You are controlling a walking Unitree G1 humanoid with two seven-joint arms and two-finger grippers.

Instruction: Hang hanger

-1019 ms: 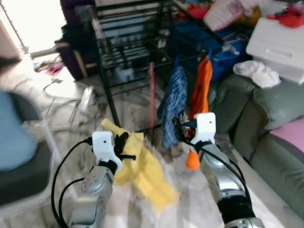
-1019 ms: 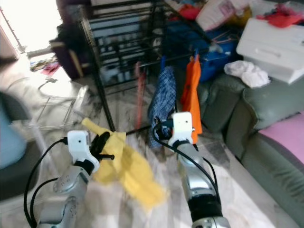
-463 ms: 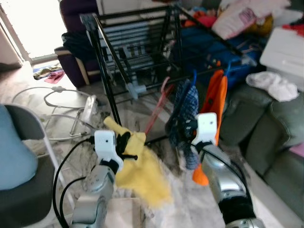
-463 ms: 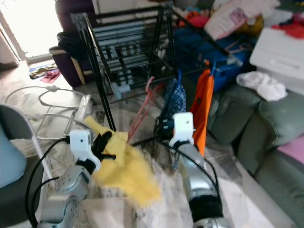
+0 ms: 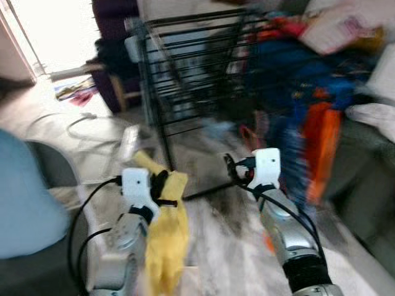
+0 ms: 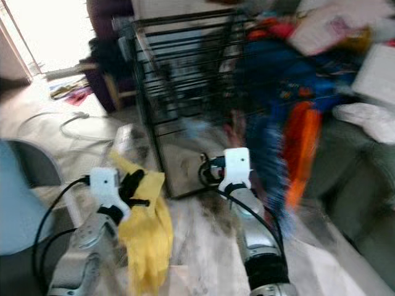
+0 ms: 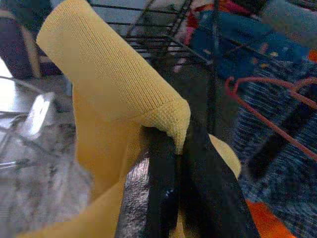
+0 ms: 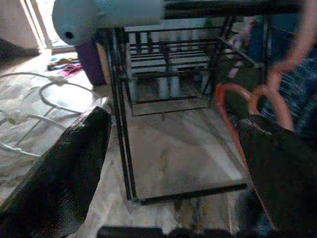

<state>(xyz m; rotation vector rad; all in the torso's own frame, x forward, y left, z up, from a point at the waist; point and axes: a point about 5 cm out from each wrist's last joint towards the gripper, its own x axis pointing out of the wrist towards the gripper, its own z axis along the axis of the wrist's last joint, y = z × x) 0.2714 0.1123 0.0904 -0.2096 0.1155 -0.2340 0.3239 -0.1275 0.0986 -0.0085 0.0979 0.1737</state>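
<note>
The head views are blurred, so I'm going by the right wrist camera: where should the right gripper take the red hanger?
Probably on the long, thin wire side of the red hanger, below its curved top. That stretch runs nearly straight, close beside one finger of the open right gripper. Shift sideways toward that finger until the wire sits between both fingers, then close across it.

Black drying rack (image 5: 185, 80) and hanging clothes (image 5: 308, 142) block the way ahead.

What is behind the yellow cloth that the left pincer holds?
Behind the yellow cloth, gripped in the shut left pincer, stand the black drying rack, a red hanger and blue checked fabric. The cloth covers the floor directly behind it.
</note>
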